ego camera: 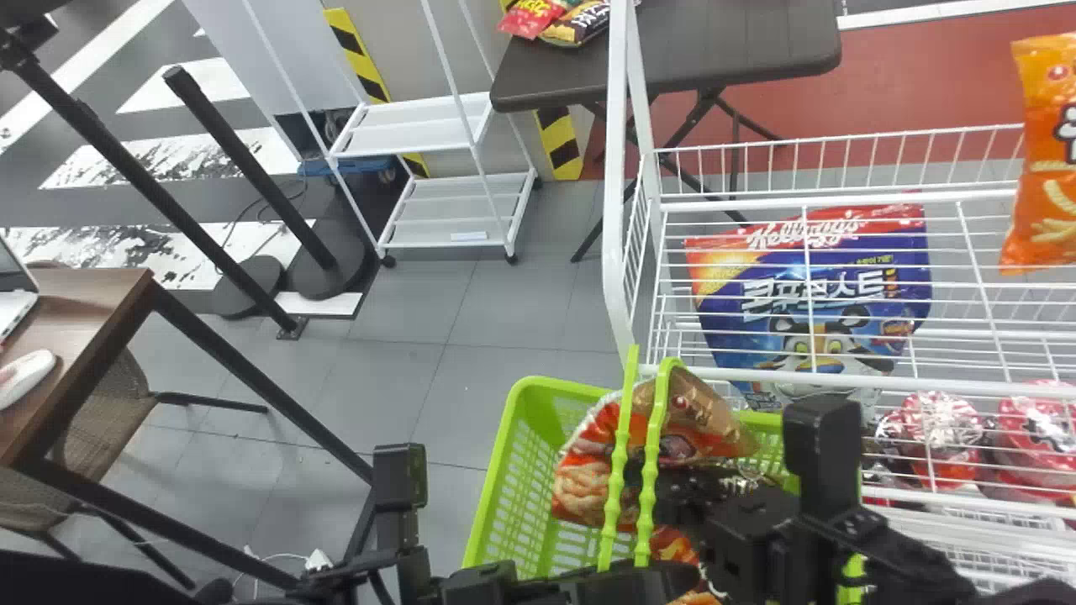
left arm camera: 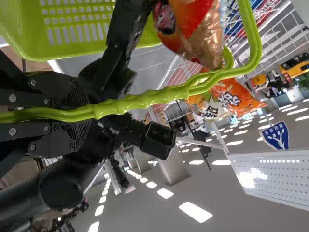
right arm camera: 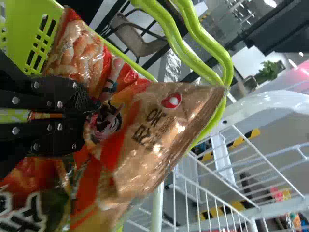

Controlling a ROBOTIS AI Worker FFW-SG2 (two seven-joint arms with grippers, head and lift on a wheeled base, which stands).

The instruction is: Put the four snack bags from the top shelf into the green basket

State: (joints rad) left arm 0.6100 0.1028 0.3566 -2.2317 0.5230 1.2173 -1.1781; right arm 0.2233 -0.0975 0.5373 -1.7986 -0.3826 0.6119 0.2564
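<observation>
The right gripper (ego camera: 714, 512) is over the green basket (ego camera: 502, 470), pinching a brown-and-orange snack bag (ego camera: 693, 412) that hangs partly inside its rim. In the right wrist view the right gripper (right arm camera: 89, 113) is shut on the crinkled middle of that snack bag (right arm camera: 154, 135); another red-and-dark bag (right arm camera: 29, 212) lies beside it. My left gripper (ego camera: 626, 580) holds the basket's raised green handles; in the left wrist view the left gripper (left arm camera: 79, 108) is clamped around the handles (left arm camera: 145, 99). An orange snack bag (ego camera: 1046, 160) is at the head view's right edge, on the top shelf.
A white wire rack (ego camera: 618, 210) stands right of and beyond the basket, bearing a large blue cereal bag (ego camera: 807, 294) and red-wrapped packs (ego camera: 941, 437) lower down. A brown desk (ego camera: 101, 336) is at left; a dark folding table (ego camera: 723, 50) and white cart (ego camera: 412, 139) stand farther back.
</observation>
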